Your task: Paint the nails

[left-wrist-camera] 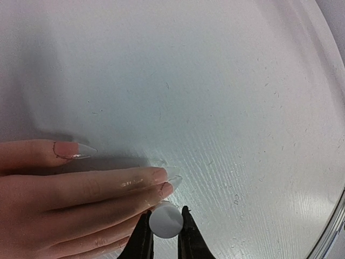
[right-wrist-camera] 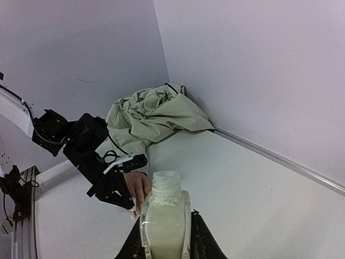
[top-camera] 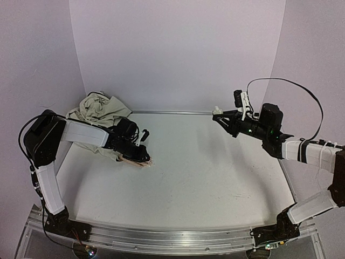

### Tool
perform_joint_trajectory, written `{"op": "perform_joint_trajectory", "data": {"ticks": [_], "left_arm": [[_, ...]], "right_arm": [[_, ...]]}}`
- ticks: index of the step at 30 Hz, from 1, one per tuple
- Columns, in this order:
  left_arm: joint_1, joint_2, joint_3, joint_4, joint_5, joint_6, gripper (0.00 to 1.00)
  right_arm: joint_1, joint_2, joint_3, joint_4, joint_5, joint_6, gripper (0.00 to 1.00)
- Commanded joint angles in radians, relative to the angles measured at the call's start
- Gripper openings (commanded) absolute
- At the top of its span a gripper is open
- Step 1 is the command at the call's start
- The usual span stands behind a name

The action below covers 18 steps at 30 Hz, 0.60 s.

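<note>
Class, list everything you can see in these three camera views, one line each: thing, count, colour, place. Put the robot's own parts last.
mannequin hand: one, peach, lying on the left side of the table
nails: at least three showing, long, pale and pointed, at the fingertips
fabric sleeve: one, beige, crumpled in the far left corner
bottle: one, whitish, uncapped, held up over the far right
round piece: one, white, right beside the nails
table: one, white, under everything
left gripper: one, black, shut on the round piece
right gripper: one, black, shut on the bottle
</note>
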Motion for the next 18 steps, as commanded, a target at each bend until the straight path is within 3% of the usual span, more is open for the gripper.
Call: {"op": "perform_joint_trajectory", "data": {"ticks": [1,18], "left_arm": [[-0.007,-0.018,0.04,0.046,0.025,-0.002,0.0],[-0.007,-0.271,-0.009,0.047,0.056,-0.026,0.0]], "right_arm": [[-0.006,-0.002,0.012,0.08,-0.022,0.012,0.0],[-0.007,-0.016,0.035,0.07,-0.021,0.027,0.0]]}}
